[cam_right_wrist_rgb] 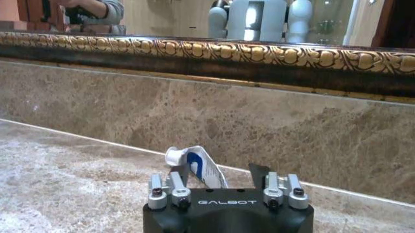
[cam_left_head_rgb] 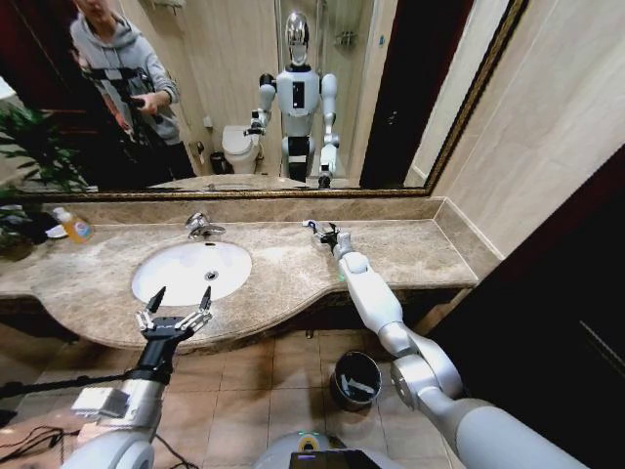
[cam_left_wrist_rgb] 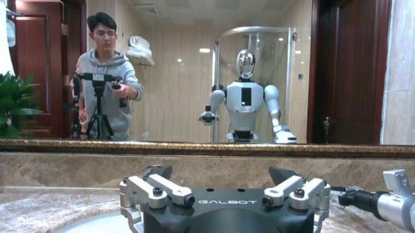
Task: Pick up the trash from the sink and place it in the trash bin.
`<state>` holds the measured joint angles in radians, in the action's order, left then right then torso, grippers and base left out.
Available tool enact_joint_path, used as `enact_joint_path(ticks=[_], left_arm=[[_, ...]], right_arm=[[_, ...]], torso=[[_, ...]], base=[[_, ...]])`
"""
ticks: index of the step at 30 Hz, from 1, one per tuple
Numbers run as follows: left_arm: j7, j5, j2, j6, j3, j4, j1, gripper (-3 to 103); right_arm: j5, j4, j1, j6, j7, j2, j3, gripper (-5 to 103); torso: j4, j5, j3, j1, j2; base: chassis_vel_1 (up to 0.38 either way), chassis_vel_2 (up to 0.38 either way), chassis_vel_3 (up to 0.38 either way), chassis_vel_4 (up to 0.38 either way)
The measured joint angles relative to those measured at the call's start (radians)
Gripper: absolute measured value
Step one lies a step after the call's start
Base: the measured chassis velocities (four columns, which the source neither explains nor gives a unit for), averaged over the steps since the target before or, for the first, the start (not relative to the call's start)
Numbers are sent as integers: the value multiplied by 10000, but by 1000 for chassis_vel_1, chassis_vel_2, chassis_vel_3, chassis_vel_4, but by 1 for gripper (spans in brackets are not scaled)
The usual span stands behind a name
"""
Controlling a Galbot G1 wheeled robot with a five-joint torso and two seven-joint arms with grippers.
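The sink [cam_left_head_rgb: 156, 278] is a white oval basin set in a beige marble countertop [cam_left_head_rgb: 283, 283]. My left gripper [cam_left_head_rgb: 184, 296] hovers open over the basin's front rim, holding nothing; the left wrist view also shows its fingers spread [cam_left_wrist_rgb: 220, 174]. My right arm reaches across the counter to the back wall, right of the basin. Its gripper [cam_left_head_rgb: 317, 231] is open, with a piece of trash, a white tube with blue print [cam_right_wrist_rgb: 198, 167], lying between the fingers, cap pointing at the wall. The tube [cam_left_head_rgb: 310, 225] shows at the fingertips. The trash bin [cam_left_head_rgb: 356, 379] stands on the floor under the counter.
A chrome faucet [cam_left_head_rgb: 202, 227] stands behind the basin. An orange bottle [cam_left_head_rgb: 76, 228] and a potted plant [cam_left_head_rgb: 29, 156] occupy the counter's far left. A gold-framed mirror [cam_right_wrist_rgb: 194, 51] and a marble backsplash [cam_right_wrist_rgb: 259, 116] close off the back. A person with a tripod appears in the mirror.
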<state>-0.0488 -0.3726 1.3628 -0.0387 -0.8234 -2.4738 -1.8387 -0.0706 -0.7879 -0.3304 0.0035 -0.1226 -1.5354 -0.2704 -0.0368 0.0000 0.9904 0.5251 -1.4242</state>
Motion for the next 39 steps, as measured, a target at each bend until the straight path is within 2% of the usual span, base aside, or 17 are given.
enact_joint_path(ticks=[8,10,14,15,18,30,34,36,38,39], left_arm=[[0,1,0,0,0,0,0,100],[0,1,0,0,0,0,0,100],[0,1,0,0,0,0,0,100],[0,1,0,0,0,0,0,100],[0,1,0,0,0,0,0,100],[0,0,0,0,0,0,0,100],[0,1,0,0,0,0,0,100],[-1,1,0,0,0,0,1,100],[0,0,0,0,0,0,0,100],[0,0,0,0,0,0,0,100]], right_arm=[[-4,98,-66,-18,-6,44,-41,38],[-12,99,-74,-19,-6,44,-42,38],[-38,56,-146,-36,-7,67,-44,16],[-38,56,-146,-36,-7,67,-44,16],[-51,-95,-215,-86,2,79,-41,2],[-336,-1490,-955,-574,161,474,86,0],[-1075,-3642,-2047,-1120,424,1258,262,0],[-1133,-3890,-2198,-1126,440,1381,251,0],[-1491,-4983,-2937,-893,569,2037,37,0],[-1491,-4983,-2937,-893,569,2037,37,0]], torso=[[1,0,0,0,-1],[0,0,0,0,-1],[0,0,0,0,-1],[0,0,0,0,-1],[0,0,0,0,-1],[0,0,0,0,-1],[0,0,-1,-1,-1],[0,3,-1,-2,-1],[-1,0,-2,-1,-1],[-1,0,-2,-1,-1]], base=[[0,0,0,0],[0,0,0,0],[0,0,0,0],[0,0,0,0],[0,0,0,0],[0,0,0,0],[0,0,0,0],[0,0,0,0],[0,0,0,0],[0,0,0,0]])
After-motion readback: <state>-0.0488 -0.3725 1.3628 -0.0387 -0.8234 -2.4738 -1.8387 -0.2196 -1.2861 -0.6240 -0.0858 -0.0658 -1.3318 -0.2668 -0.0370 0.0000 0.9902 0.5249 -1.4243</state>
